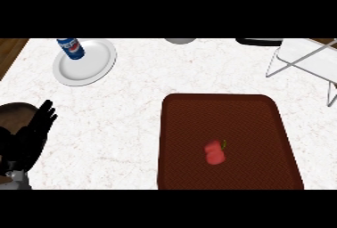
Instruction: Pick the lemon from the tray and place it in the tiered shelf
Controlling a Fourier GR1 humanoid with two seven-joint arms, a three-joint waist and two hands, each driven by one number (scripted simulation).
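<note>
A dark brown tray lies on the counter at the lower right. On its middle sits a small red fruit with a green stem; it looks red, not lemon yellow. The white wire tiered shelf stands at the far right corner, partly cut off by the view's edge. My left hand rests open at the left edge, fingers pointing up, well away from the tray. My right hand does not show.
A white plate at the far left carries a blue soda can. A grey round object and a dark one peek in at the far edge. The counter top is white marble.
</note>
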